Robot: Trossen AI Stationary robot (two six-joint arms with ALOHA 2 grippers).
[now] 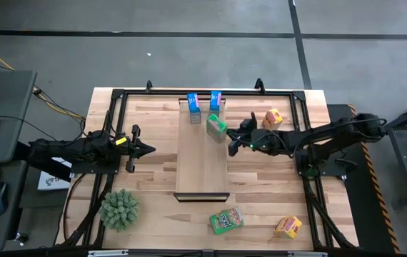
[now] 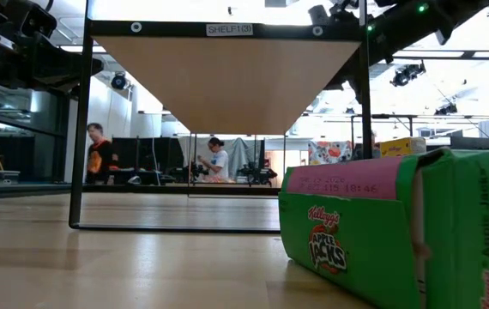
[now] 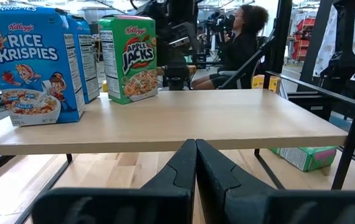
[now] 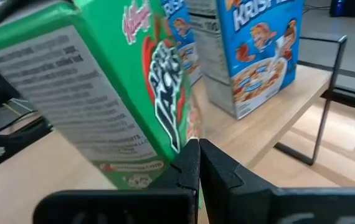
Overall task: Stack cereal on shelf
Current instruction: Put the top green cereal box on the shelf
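The shelf (image 1: 202, 164) is a pale raised board on a black frame in the middle of the table. Two blue cereal boxes (image 1: 193, 108) (image 1: 215, 101) stand upright at its far end. A green box (image 1: 216, 127) stands upright on its base near the shelf's right edge, also visible in the left wrist view (image 3: 127, 59). My right gripper (image 1: 232, 139) is shut, level with the shelf, its tips at that box's right side (image 4: 198, 149). My left gripper (image 1: 152, 150) waits shut to the left of the shelf (image 3: 196, 146). My right gripper comes level from the table's right with shut fingers, its tips at the green box's lower side (image 4: 174, 146). I cannot tell whether they touch the box. The box stands on the shelf on its own base.
On the tabletop lie a second green box (image 1: 226, 220) and a yellow-orange box (image 1: 288, 227) near the near edge. Another yellow-orange box (image 1: 273, 118) sits right of the shelf, beside my right arm. A spiky green plant (image 1: 119, 208) stands near left. People show in the room beyond.
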